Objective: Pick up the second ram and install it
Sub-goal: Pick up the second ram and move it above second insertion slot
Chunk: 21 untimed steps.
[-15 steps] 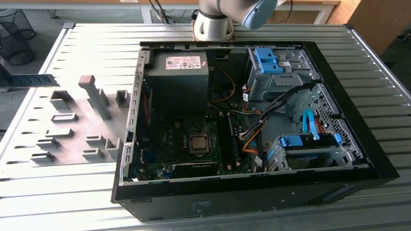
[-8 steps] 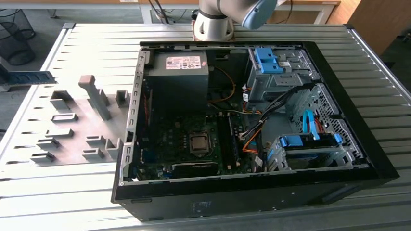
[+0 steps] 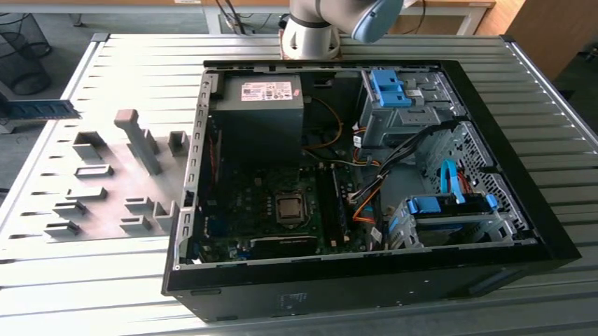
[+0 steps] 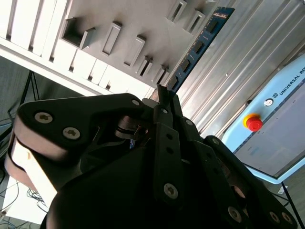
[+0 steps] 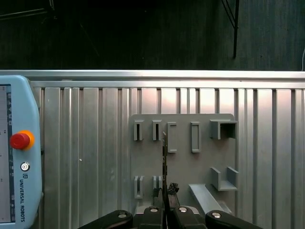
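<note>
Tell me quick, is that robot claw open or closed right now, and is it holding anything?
Gripper: closed on a thin, long blue-green circuit-board stick, held at one end.

On the ribbed metal table (image 3: 140, 56): grey holder plate (image 3: 112, 187) toward the exterior view's left, open black computer case (image 3: 374, 290) just beside it, pale-blue pendant (image 5: 16, 157) with red button.

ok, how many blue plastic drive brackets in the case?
2. One blue drive bracket sits on the drive cage beside the arm's base; the second caps the drive bay lower on the exterior view's right. The cables may hide others.
</note>
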Each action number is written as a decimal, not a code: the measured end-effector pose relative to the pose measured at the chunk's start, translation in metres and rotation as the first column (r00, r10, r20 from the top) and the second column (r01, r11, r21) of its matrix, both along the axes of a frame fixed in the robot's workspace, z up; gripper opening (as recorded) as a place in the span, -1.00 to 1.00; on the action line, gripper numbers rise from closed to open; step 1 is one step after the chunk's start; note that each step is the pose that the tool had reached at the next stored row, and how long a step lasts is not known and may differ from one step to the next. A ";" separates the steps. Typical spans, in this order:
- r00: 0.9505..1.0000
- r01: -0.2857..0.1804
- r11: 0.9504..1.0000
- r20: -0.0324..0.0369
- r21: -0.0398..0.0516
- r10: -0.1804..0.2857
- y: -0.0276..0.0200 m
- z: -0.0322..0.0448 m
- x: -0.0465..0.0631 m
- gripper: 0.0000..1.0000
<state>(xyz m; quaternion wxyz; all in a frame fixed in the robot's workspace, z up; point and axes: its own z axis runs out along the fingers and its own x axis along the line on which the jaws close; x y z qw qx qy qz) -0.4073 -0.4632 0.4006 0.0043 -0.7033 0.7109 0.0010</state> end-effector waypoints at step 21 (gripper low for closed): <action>1.000 0.000 1.000 0.000 0.000 0.000 0.0000 0.0076 0.000 -0.72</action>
